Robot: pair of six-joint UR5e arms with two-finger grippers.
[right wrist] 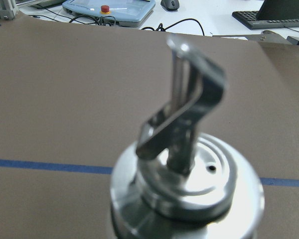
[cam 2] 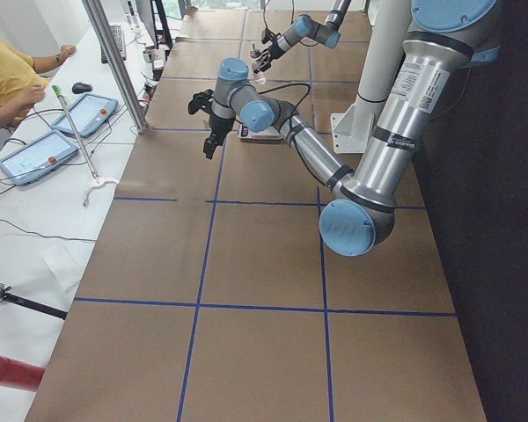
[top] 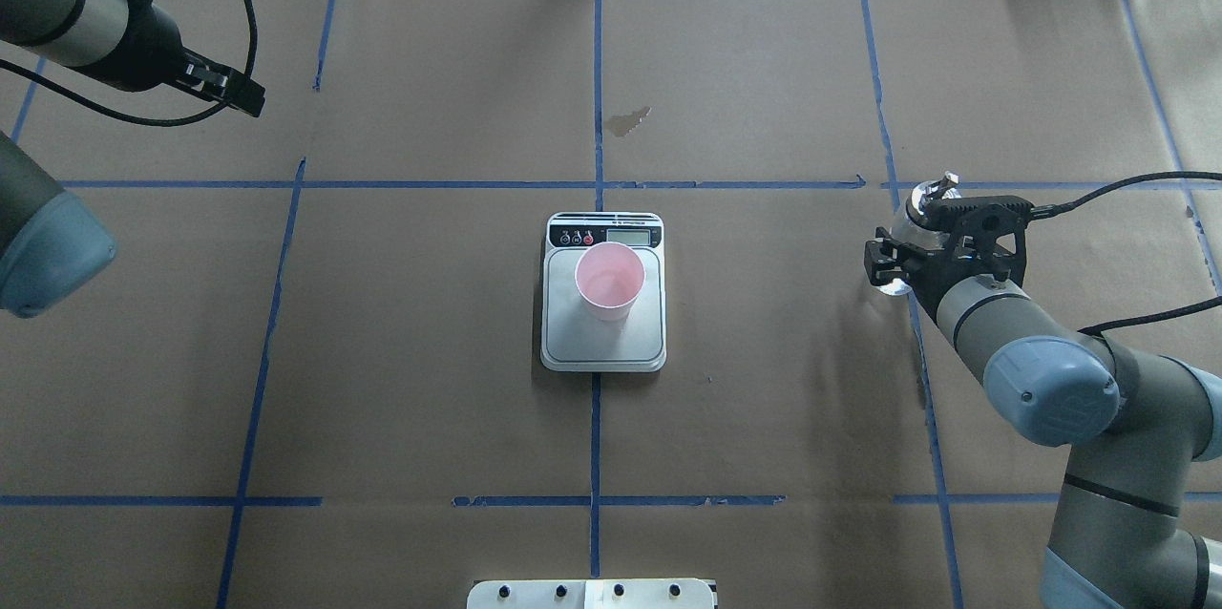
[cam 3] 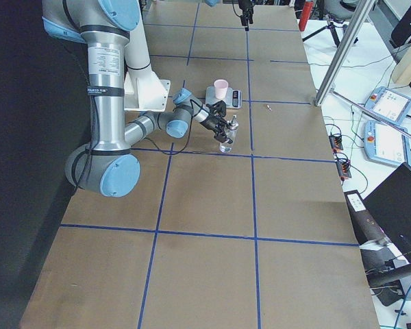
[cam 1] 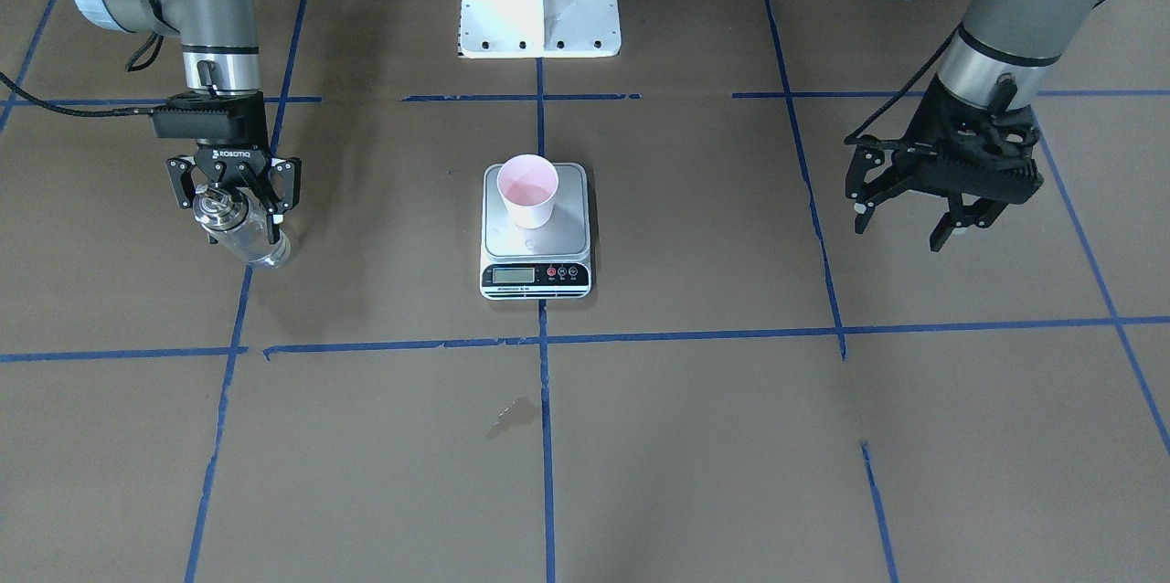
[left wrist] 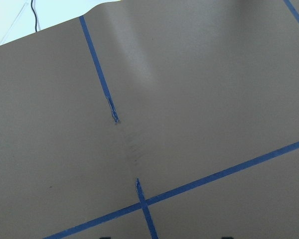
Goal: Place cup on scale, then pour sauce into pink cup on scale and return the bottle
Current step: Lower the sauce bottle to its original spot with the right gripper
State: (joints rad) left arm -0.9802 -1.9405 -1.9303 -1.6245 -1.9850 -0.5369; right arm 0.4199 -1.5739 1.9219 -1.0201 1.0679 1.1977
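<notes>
The pale pink cup stands upright on the steel scale at the table's middle; both also show in the overhead view, cup on scale. My right gripper is shut on the clear glass bottle, fingers on either side just below its silver collar. The bottle is held at a tilt, well to the side of the scale. The right wrist view shows its collar and spout close up. My left gripper is open and empty, held above the table on the other side.
The white robot base stands behind the scale. A small dark stain marks the brown paper in front of it. Blue tape lines divide the table. An operator and tablets are beyond the edge opposite the robot base.
</notes>
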